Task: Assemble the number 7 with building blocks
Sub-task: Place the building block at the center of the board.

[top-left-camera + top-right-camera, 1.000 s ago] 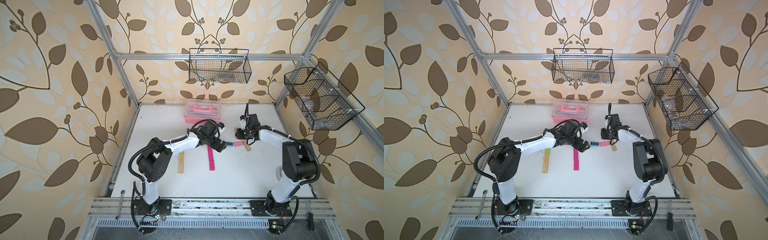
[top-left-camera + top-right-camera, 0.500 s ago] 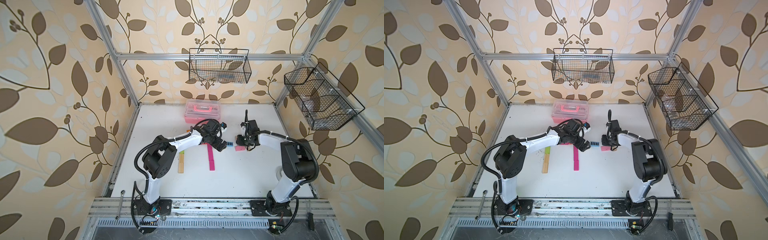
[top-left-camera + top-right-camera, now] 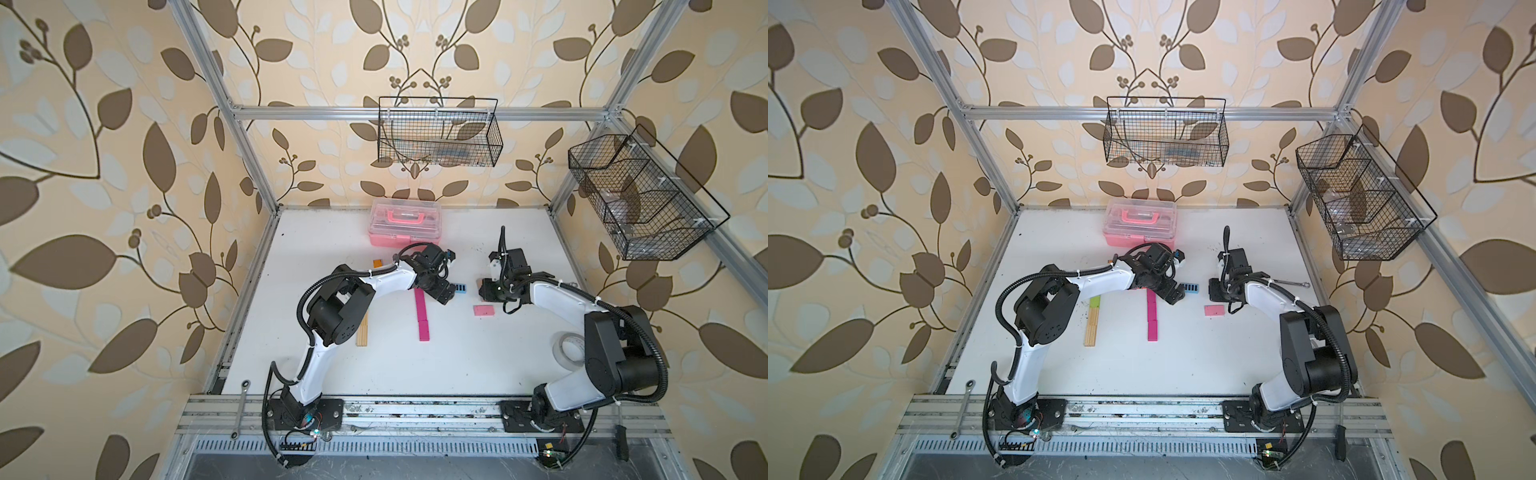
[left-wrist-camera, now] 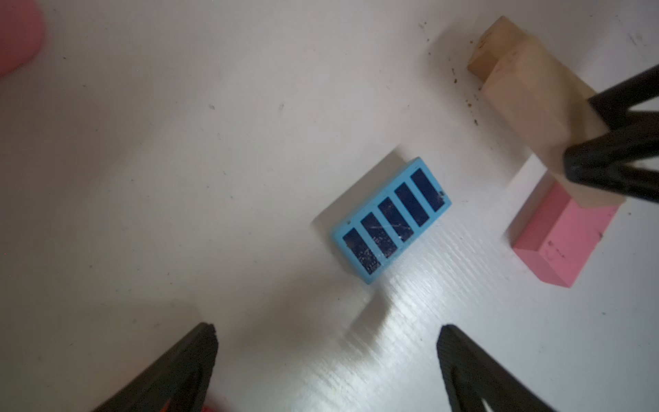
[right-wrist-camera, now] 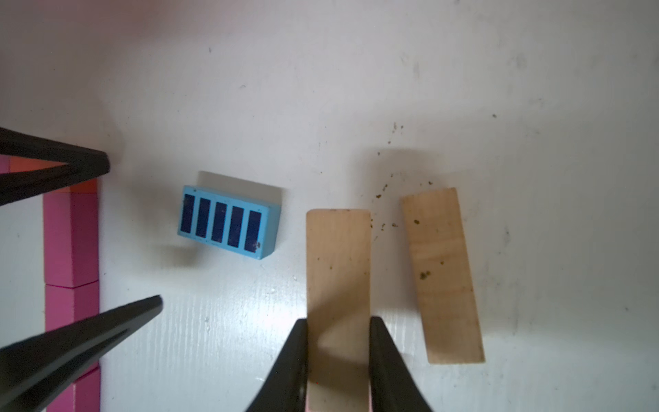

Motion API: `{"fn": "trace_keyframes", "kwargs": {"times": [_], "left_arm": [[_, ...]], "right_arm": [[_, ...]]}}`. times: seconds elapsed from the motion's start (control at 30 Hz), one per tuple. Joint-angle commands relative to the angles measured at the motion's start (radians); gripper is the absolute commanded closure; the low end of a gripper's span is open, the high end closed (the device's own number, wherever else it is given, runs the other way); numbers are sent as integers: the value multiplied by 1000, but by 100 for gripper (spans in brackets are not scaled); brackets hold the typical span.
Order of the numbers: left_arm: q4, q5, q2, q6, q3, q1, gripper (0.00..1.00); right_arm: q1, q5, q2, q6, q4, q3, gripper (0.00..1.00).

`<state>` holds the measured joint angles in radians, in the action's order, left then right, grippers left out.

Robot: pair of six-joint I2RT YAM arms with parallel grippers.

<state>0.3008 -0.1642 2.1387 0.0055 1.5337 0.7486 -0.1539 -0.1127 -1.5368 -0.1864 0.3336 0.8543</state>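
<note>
One wood block sits pinched by its long edges in the right gripper; the left gripper gapes empty beside the blue block; best carry the wood level, butting it squarely at the top of the magenta bar.

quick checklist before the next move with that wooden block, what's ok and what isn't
1. Right gripper shut on the wooden block: ok.
2. Left gripper open and empty: ok.
3. Blue striped block lying free between the grippers: ok.
4. Magenta column straight: ok.
5. Top bar of the 7 laid: cannot tell, the left arm covers that end.
6. Held block clear of the table: cannot tell.
</note>
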Motion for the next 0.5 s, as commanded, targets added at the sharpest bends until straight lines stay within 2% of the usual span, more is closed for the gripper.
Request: {"fn": "trace_keyframes", "kwargs": {"times": [0.0, 0.2, 0.47], "left_arm": [[-21, 54, 1, -27, 30, 20, 1], [-55, 50, -127, -38, -33, 39, 1], [-31, 39, -439, -51, -175, 39, 1]], "right_arm": [[7, -26, -9, 112, 11, 53, 73], [9, -27, -30, 258, -4, 84, 73], [11, -53, -2, 533, 1, 119, 70]]}}
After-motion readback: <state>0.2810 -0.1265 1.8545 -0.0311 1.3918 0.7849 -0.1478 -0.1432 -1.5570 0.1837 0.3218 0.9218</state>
